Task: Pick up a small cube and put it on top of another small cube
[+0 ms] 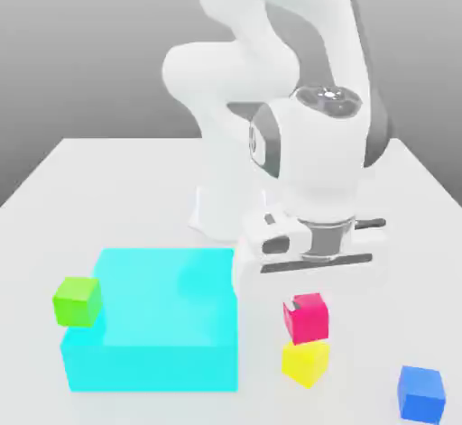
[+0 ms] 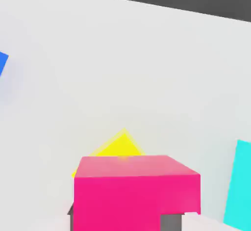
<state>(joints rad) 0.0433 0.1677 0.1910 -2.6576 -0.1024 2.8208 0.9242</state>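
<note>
1. Closest to us in the exterior view is the blue cube [image 1: 421, 394]. It sits on the desk [image 1: 338, 405], near the exterior view's right side.
2. Next we see the big cyan block [image 1: 153, 365], over toward the exterior view's left. It is flat on top and lies on the desk.
3. Between the block and the blue cube is the yellow cube [image 1: 305, 364]. We see one of its corners turned toward us, and the pink cube hides some of its top.
4. The pink cube [image 1: 307, 318] is just above the yellow cube in the exterior view. We cannot tell if the two touch.
5. The claw [image 2: 128, 219] is pinching the pink cube. In the hand view, the pink cube covers part of the yellow one.
6. The green cube [image 1: 78, 302] is at the cyan block's edge, on the exterior view's left. We cannot tell just how it rests there.
7. Farthest back, the big white arm [image 1: 230, 143] stands up behind the block and bends over, so its hand comes down above the pink cube
</note>
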